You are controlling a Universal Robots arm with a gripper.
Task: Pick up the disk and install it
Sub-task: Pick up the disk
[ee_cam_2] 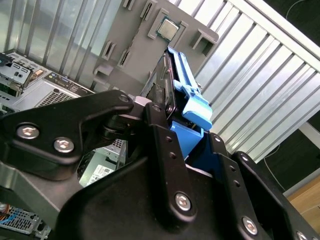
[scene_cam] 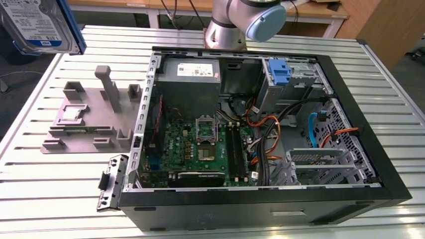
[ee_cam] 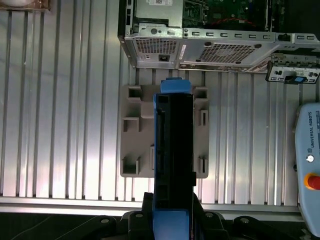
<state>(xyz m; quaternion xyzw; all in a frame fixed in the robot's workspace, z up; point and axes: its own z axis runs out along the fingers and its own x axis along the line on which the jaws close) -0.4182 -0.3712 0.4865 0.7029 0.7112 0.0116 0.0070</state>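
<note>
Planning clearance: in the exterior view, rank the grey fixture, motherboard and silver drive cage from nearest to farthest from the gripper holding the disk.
1. grey fixture, beneath the gripper and disk, exterior view's left.
2. motherboard, mid-case.
3. silver drive cage, exterior view's right.

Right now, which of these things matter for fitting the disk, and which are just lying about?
In the job: disk, clamped in the jaws; open computer case.
Lying about: grey holder block; small square chip; control handset.
</note>
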